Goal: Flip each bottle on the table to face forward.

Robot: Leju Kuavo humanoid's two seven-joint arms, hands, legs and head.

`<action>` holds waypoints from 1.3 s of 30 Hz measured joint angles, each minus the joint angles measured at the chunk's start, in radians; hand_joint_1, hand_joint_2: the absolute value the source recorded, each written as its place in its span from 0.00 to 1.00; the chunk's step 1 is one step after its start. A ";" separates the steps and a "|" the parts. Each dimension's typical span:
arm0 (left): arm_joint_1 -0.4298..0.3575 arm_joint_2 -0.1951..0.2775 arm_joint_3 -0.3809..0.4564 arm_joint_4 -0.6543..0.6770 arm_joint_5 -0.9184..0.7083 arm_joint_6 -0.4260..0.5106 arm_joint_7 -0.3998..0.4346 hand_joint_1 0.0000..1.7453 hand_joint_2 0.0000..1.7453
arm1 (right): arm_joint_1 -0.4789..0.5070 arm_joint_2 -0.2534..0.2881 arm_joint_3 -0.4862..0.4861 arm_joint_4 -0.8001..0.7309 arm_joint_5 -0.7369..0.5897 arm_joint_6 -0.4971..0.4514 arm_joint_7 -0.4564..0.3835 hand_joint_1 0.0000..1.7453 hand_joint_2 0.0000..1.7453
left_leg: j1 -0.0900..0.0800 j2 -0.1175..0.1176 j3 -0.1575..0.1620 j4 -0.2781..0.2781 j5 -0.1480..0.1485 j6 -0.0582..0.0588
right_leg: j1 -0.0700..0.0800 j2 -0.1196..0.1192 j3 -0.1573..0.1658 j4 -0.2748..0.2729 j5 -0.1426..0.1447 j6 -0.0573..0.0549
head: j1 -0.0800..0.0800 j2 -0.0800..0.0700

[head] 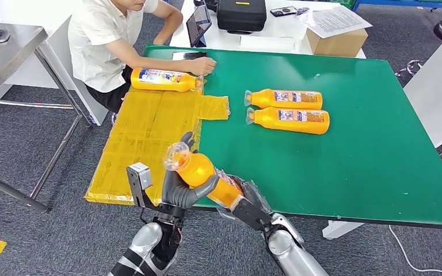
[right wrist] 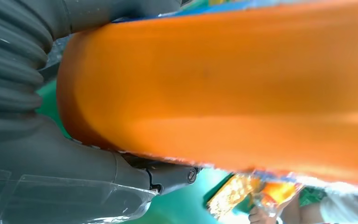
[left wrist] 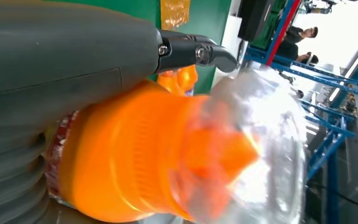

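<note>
**Both hands hold one orange bottle over the near edge of the green surface**

An orange plastic bottle point(head: 202, 175) with a clear cap is held tilted in the air above the near edge of the green surface point(head: 351, 172), cap pointing toward the far left. The left hand point(head: 181, 187) wraps dark fingers around the neck end, just below the cap. The right hand point(head: 247, 201) grips the base end, fingers clamped on the body, with crinkled clear film over the hand. In the left wrist view the ribbed orange neck and the clear, domed cap are close and blurred.

Two more bottles lie on their sides near the middle of the surface, one point(head: 285, 99) beside the other point(head: 289, 120), almost touching, caps pointing left, printed labels facing up. A fourth bottle point(head: 164, 79) lies near the far left corner on yellow sheeting point(head: 141, 135), with a person's hand point(head: 202, 66) at its cap end. The person point(head: 109, 40), in a white shirt, sits at that corner.

The glossy, wrinkled yellow sheeting covers the left end of the surface and lies under the held bottle's cap. The right half of the surface is flat, matte green.

Beyond the far edge are a white table with a black case point(head: 241, 14), a cardboard box point(head: 338, 41) and a tablet point(head: 198, 24).
</note>
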 joint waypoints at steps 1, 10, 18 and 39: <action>-0.006 -0.002 0.001 0.009 0.016 -0.014 0.009 1.00 1.00 | -0.004 0.002 0.008 0.001 -0.006 0.000 0.003 0.78 1.00 | 0.000 0.000 0.000 0.000 0.000 0.000 | 0.000 0.000 0.000 0.000 0.000 0.000 | 0.000 0.000; -0.038 -0.004 0.018 0.066 0.127 -0.149 0.073 1.00 1.00 | -0.016 0.009 0.035 0.006 -0.059 0.000 0.004 0.66 1.00 | 0.000 0.000 -0.001 0.000 0.000 0.000 | 0.000 0.000 0.000 0.000 0.000 0.000 | 0.000 0.000; -0.051 -0.004 0.024 0.072 0.129 -0.149 0.063 1.00 1.00 | -0.018 0.010 0.048 0.004 -0.076 0.008 -0.004 0.01 1.00 | 0.000 -0.001 -0.001 0.000 0.000 0.000 | 0.000 0.000 0.000 0.000 0.000 0.000 | 0.000 0.000; -0.112 0.026 0.151 0.008 0.141 0.136 0.032 1.00 1.00 | 0.133 0.103 -0.032 -0.515 0.165 -0.624 -0.112 0.00 0.00 | 0.001 -0.003 -0.003 0.000 0.001 -0.001 | 0.000 -0.003 -0.004 0.002 0.000 -0.001 | 0.000 0.000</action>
